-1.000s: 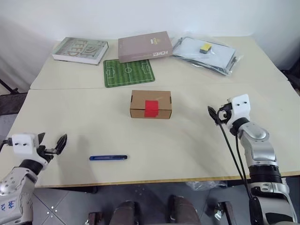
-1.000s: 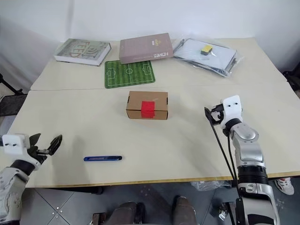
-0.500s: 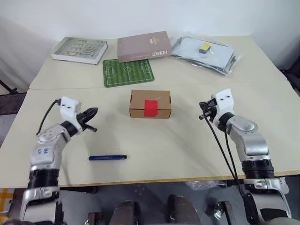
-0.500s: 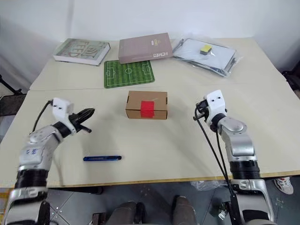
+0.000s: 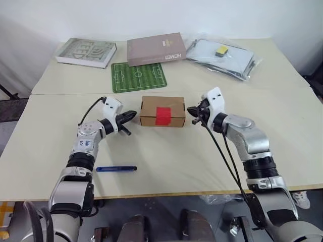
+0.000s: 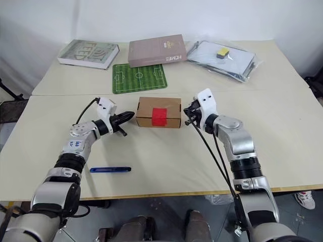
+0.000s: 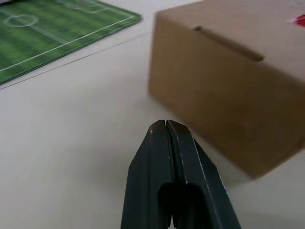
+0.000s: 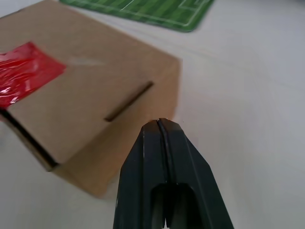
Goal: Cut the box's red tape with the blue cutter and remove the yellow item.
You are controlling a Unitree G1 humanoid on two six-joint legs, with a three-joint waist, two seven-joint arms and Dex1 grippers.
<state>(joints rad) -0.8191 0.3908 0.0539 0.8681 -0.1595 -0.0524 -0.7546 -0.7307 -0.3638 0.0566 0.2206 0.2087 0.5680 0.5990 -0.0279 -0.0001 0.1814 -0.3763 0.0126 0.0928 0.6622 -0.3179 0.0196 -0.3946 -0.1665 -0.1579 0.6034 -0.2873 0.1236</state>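
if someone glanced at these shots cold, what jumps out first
The brown box in the middle of the table, with bright red tape over its flap seam. The left gripper and right gripper point at it from either side, fingers shut and empty, close to its ends. The blue cutter lies untouched near the table's front edge, and a green football-pitch mat sits behind the box.

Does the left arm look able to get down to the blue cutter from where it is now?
Probably yes. The blue cutter lies alone on bare table, just beside the left forearm. The left gripper, shut, sits near the box, so it must pull back.
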